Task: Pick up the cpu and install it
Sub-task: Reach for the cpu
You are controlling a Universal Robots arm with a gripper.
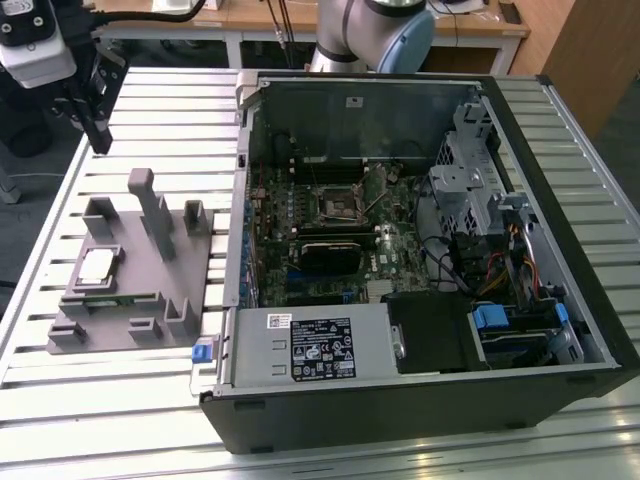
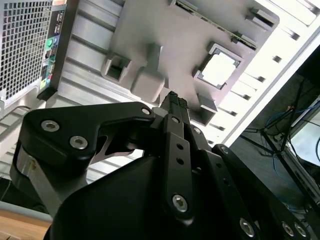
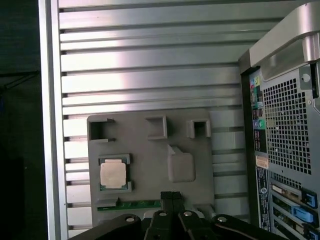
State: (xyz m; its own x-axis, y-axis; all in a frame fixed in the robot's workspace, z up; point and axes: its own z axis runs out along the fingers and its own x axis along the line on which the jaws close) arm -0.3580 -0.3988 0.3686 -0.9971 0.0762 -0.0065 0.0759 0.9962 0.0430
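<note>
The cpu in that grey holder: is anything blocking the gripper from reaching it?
Nothing visible does. The cpu lies flat in the grey fixture with its top bare; the gripper hangs in open air above, off to one side.

Robotics lab: slotted aluminium worktable point(image 1: 100, 410), opened computer case point(image 1: 400, 420), robot arm base point(image 1: 370, 35) behind
</note>
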